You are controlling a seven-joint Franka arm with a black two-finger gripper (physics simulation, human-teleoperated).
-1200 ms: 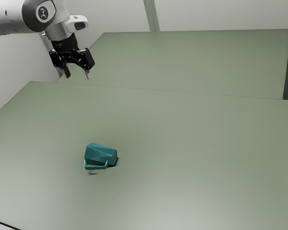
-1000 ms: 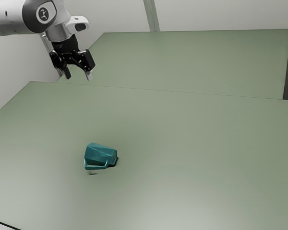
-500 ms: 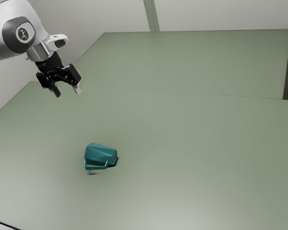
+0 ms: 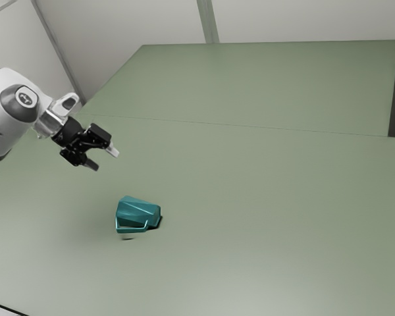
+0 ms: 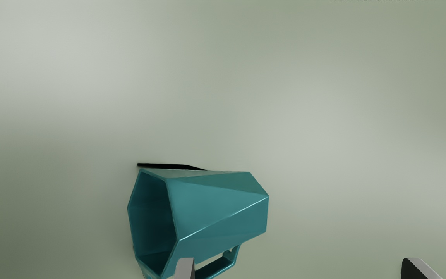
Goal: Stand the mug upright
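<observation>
My gripper point(image 4: 105, 160) hangs above the table in the exterior view, up and to the left of the mug, with its fingers apart and nothing between them. The teal faceted mug point(image 4: 138, 214) lies on its side on the table, its handle toward the exterior view's bottom. In the wrist view the mug point(image 5: 215, 209) shows its dark open mouth, and one fingertip overlaps the picture of its handle. The gripper point(image 5: 298, 269) has its two tips wide apart there, the other tip well away from the mug.
A pale green table point(image 4: 263, 217) spreads beneath the mug and the hand. Beyond a thin seam stands another green surface point(image 4: 263, 85), with pale walls behind it. A dark line crosses the exterior view's lower left corner.
My hand has moved down and tilted, swinging its fingers toward the exterior view's right, closer to the mug. The mug has stayed where it was.
</observation>
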